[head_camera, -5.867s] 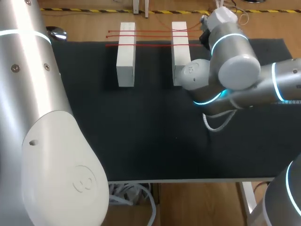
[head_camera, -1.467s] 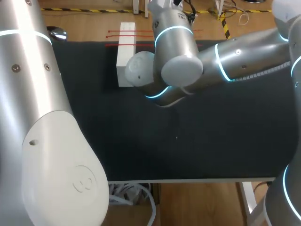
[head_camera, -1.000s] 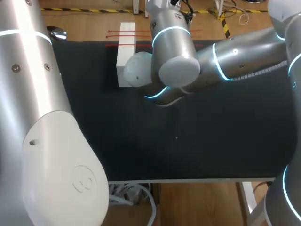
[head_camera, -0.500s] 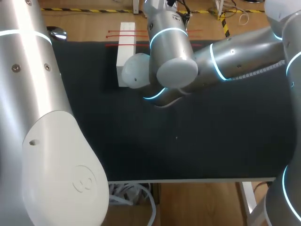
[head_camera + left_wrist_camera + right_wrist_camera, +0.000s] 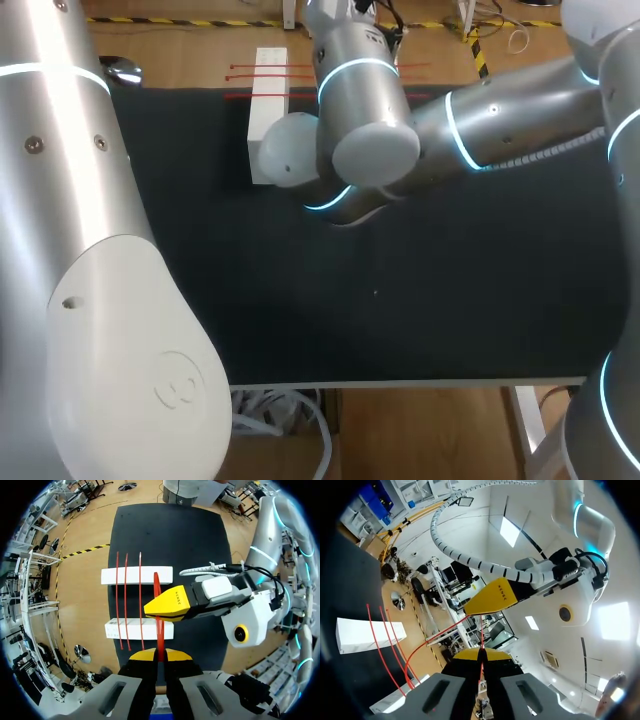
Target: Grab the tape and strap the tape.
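In the left wrist view my left gripper (image 5: 159,653) is shut on a thin red tape (image 5: 160,636) that runs straight ahead from its yellow tips. Just ahead of it, my right gripper (image 5: 161,610) is shut on the same tape. The right wrist view shows this from the other side: my right gripper (image 5: 480,653) pinches the red tape (image 5: 481,633), and my left gripper (image 5: 484,604) meets it just ahead. Three more red tapes (image 5: 126,600) lie across two white blocks (image 5: 136,575) (image 5: 131,628). In the head view neither gripper shows, and my right arm (image 5: 380,120) hides one block.
A black mat (image 5: 300,300) covers the table. In the head view, one white block (image 5: 266,120) with red tapes (image 5: 270,72) over it stands at the far side. My left arm (image 5: 90,250) fills the near left. A small shiny round object (image 5: 120,70) lies by the mat's far left corner.
Over several seconds my right arm swung left from beside the right block to the far middle, covering that block. In the last second it only edged slightly left.
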`<move>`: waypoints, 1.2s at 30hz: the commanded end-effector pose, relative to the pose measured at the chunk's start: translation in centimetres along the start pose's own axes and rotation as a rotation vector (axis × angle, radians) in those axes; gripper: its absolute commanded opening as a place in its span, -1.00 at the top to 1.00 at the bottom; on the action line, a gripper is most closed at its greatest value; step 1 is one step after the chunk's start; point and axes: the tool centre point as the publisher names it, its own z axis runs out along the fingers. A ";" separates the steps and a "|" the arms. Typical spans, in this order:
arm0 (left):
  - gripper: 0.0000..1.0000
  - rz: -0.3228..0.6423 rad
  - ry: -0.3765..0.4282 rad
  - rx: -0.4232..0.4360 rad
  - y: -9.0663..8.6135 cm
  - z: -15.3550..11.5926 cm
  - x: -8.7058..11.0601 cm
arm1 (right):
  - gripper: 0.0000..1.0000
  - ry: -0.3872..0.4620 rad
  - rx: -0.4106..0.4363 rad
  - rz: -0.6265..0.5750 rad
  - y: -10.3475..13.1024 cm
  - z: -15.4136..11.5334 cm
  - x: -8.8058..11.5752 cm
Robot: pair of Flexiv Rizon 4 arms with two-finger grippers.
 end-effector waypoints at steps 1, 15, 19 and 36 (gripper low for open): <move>1.00 0.000 0.007 -0.006 -0.1 -0.3 -0.2 | 1.00 0.000 0.000 -0.001 0.3 0.2 0.1; 1.00 0.000 0.007 -0.006 -0.1 -0.3 -0.2 | 1.00 0.011 -0.023 0.007 1.4 0.1 0.6; 1.00 0.000 0.007 -0.006 -0.1 -0.3 -0.2 | 1.00 0.012 -0.028 0.010 1.6 0.0 0.6; 1.00 0.000 0.007 -0.006 -0.1 -0.3 -0.2 | 1.00 -0.003 -0.051 0.037 3.2 -0.2 0.2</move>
